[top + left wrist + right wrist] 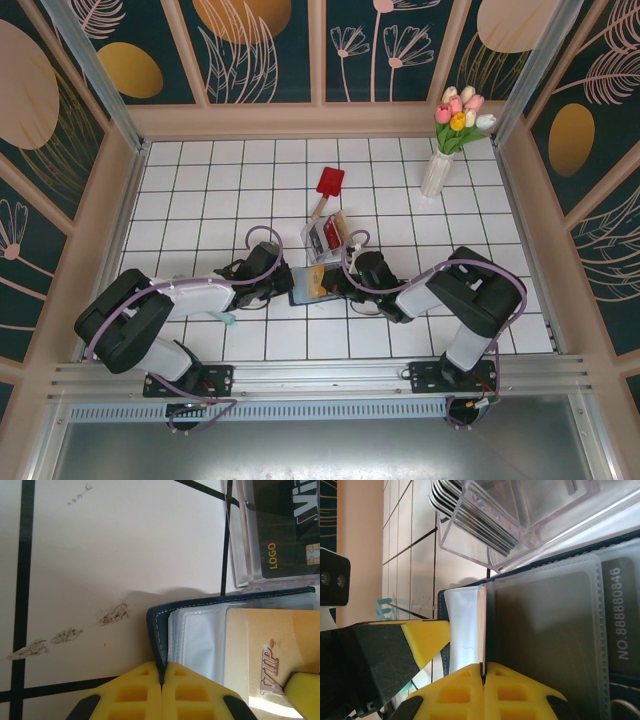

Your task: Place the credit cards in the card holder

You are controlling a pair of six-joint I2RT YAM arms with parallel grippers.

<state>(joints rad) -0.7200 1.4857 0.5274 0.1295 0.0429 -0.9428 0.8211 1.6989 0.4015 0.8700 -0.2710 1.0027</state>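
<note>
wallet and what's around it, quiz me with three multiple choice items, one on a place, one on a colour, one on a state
1. Where does the box stand relative to the wallet?
A. just beyond it, farther from the arm bases
B. nearer the arm bases
C. against the far wall

2. What colour is the VIP card lying on the wallet?
A. red
B. gold
C. green

3. How is the left gripper?
A. wide open above the table
B. shut on the wallet's edge
C. shut on the box

Answers:
1 A, in the top view the box sits right behind the wallet's far edge.
2 B, the left wrist view shows a gold face with VIP lettering.
3 B, its yellow fingers meet on the navy edge.
</note>
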